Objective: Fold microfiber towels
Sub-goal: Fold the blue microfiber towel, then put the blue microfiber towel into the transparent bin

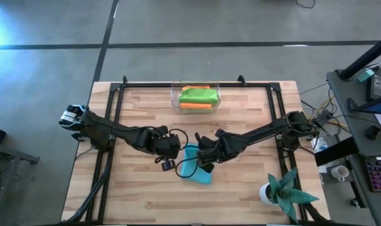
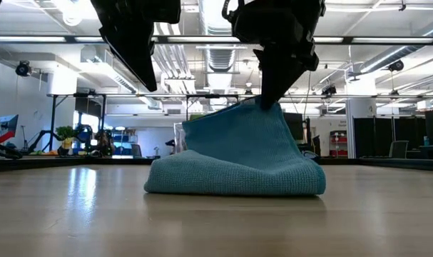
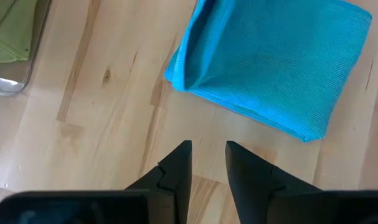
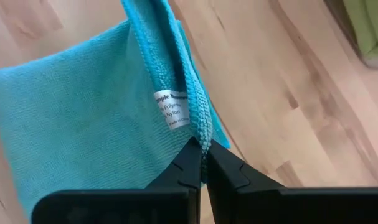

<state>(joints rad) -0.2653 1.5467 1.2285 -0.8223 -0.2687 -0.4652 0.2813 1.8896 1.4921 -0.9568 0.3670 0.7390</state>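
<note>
Microfiber, soft and light: blue towel [image 4: 83,118] droops from right pincer [image 4: 203,163] nipping its hemmed edge; left pincer [image 3: 208,163], narrowly parted, could pinch a corner.

A small white care label [image 4: 170,109] is sewn on the edge of the light blue towel [image 4: 83,118] pinched in my right claw [image 4: 203,163]. I can read "Polyester" and "Nylon" on it; its top and bottom lines are too small to make out.
</note>
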